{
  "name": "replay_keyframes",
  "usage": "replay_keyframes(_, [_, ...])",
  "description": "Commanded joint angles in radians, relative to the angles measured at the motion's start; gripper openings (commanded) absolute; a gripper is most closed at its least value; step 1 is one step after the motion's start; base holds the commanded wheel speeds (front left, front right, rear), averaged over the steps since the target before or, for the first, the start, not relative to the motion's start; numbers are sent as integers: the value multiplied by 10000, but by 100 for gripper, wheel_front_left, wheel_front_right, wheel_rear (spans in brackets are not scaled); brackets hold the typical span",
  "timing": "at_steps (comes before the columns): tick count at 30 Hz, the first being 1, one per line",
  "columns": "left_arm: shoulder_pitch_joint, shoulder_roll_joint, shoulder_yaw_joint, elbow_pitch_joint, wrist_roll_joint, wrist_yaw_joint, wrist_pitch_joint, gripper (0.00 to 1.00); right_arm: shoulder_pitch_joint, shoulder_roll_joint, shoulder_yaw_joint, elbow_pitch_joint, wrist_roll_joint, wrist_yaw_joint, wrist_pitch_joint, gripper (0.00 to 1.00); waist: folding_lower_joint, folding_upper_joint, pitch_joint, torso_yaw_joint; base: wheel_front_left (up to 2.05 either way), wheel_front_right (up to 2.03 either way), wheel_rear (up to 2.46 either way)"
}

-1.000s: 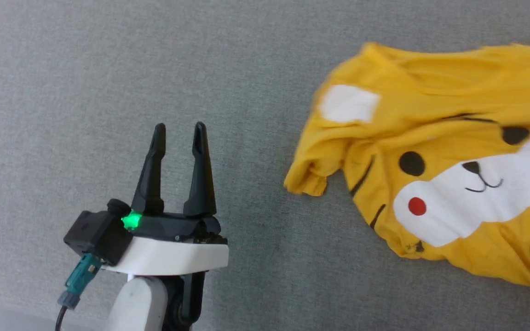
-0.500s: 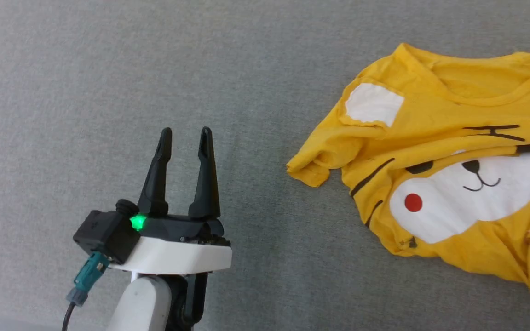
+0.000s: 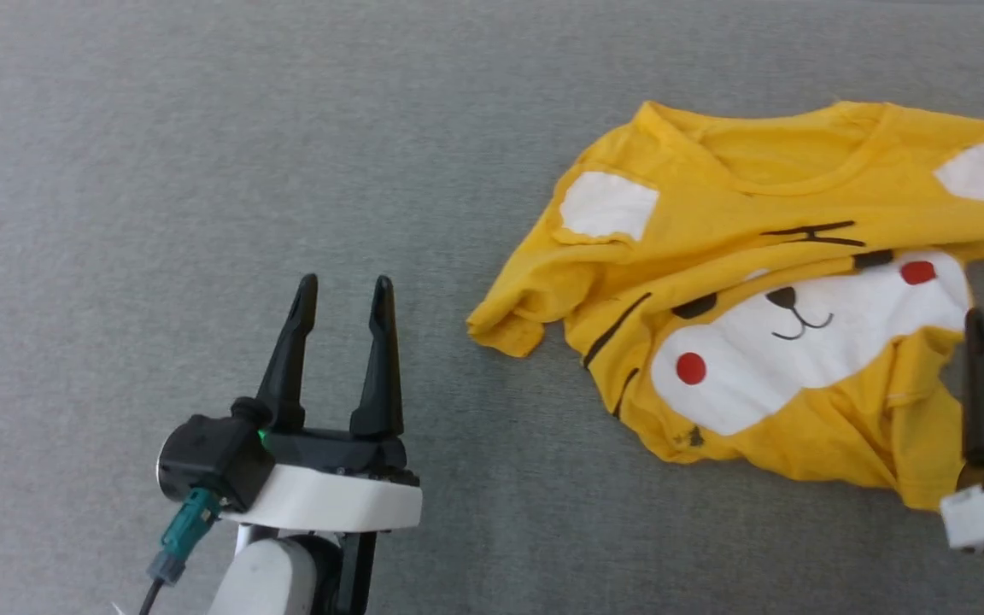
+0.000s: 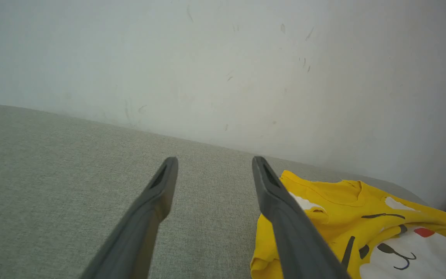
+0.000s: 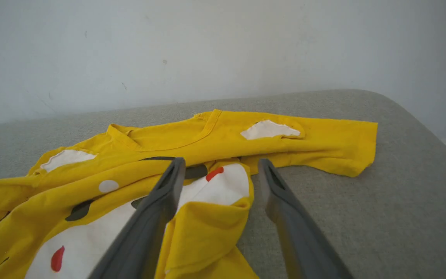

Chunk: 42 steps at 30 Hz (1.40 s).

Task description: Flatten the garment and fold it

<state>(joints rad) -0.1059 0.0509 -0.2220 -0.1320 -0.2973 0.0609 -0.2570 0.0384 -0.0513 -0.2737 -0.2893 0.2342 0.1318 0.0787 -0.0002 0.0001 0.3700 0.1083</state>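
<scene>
Head view — left hand (image 3: 346,282) low on the left, fingers parted and empty over the grey tabletop (image 3: 202,128). The garment (image 3: 757,213) lies rumpled well to its right. Left wrist view: nothing between the fingers. Right wrist view — right hand (image 5: 221,162) spread over the garment's bunched edge, gripping nothing.

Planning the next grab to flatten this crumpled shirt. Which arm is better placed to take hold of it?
Right, probably. The right gripper is open, with the shirt bunched just ahead between its fingers; the left gripper, also open, sits over bare grey fabric, apart from the sleeve.
</scene>
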Motion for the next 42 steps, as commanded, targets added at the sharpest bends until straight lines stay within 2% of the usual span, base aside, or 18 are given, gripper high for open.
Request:
replay_keyframes(1, [35,13,37,95,148,-127,-47,100,81,-1,95,-70,229,-11,-106,100,2,-1,8,-322,0,0,0])
replay_keyframes(4, [-297,283,-143,595,573,-254,54,100,246,5,314,-49,354,-11,-300,100,2,-1,78,-546,0,0,0])
replay_keyframes(7, [-1290,729,-530,1038,1148,-552,753,100,125,7,431,-172,125,-11,-377,100,2,-1,175,-684,0,0,0])
replay_keyframes(12, [-3249,930,-1291,2035,1305,-1364,2692,100,-109,9,618,-385,63,-11,-345,100,2,-1,300,-881,0,0,0])
replay_keyframes(16, [-4288,958,-1895,3288,1126,-1691,4227,100,-151,9,738,-458,102,-11,-337,100,2,-1,330,-1077,0,0,0])
replay_keyframes(22, [-4814,926,-2279,4903,598,-1795,5880,100,-110,10,693,-406,163,-11,-344,100,2,-1,320,-1357,0,0,0])
replay_keyframes(25, [-4832,871,-2111,5372,451,-1485,6337,100,-92,10,652,-400,203,-11,-368,100,2,-1,312,-1435,0,0,0])
replay_keyframes(27, [-4842,886,-2074,5468,503,-1304,6310,0,-89,10,641,-391,240,-11,-384,100,2,-1,316,-1466,0,0,0])
replay_keyframes(33, [-5247,1373,-1910,5073,1031,-782,5891,0,-83,10,616,-398,318,-11,-424,100,2,-1,355,-1428,0,0,0])
replay_keyframes(37, [-6042,2148,-1792,4277,2243,79,4957,0,-110,10,613,-417,303,-11,-417,100,2,-1,477,-1374,0,0,0])
replay_keyframes(38, [-6190,2225,-1771,4183,2431,243,4684,34,-126,10,630,-419,300,-11,-401,100,2,-1,524,-1362,0,0,0])
replay_keyframes(39, [-6303,2297,-1826,4175,2608,311,4471,100,-150,10,671,-417,304,-11,-378,100,2,-1,564,-1356,0,0,0])
replay_keyframes(42, [-6484,2186,-1876,4503,2683,448,3955,100,-223,10,803,-419,301,-11,-269,100,2,-1,687,-1336,0,0,0])
